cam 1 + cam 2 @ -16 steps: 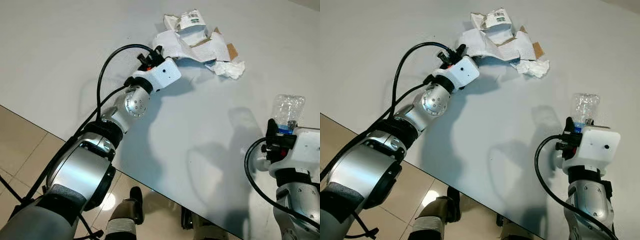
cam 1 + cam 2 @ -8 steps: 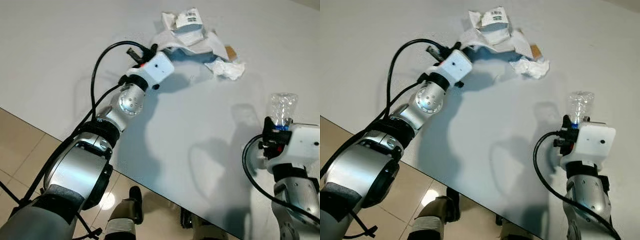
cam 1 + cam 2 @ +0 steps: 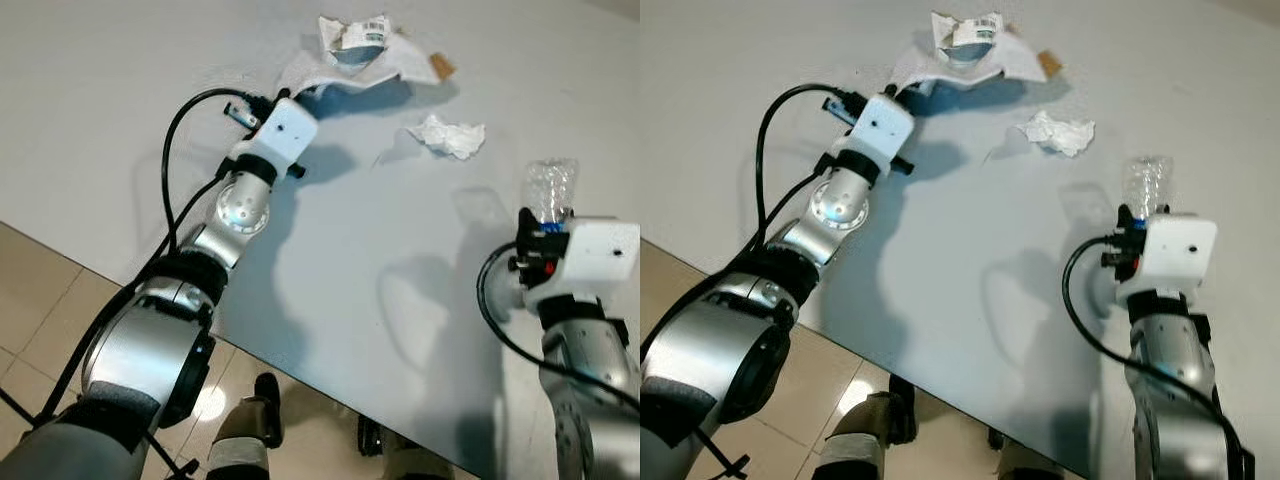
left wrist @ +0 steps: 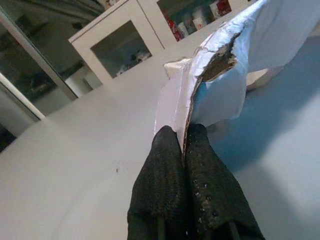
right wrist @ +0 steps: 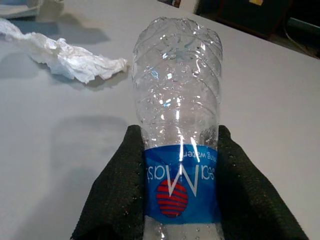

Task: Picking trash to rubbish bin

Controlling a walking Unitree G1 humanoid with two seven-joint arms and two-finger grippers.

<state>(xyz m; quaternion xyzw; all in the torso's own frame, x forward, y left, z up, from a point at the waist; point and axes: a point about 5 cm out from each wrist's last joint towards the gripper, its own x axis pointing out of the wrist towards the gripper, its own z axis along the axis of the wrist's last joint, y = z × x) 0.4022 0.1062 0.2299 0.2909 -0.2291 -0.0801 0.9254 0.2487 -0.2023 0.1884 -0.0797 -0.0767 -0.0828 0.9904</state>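
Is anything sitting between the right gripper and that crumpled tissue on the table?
Nothing visible: bare table lies between the right gripper and the crumpled tissue. But its fingers are shut on the plastic bottle.

You have one clear plastic bottle, one crumpled white tissue and one torn white cardboard package to count, all over a single grey table. Two robot arms are in your view, each with one end effector: left, right.
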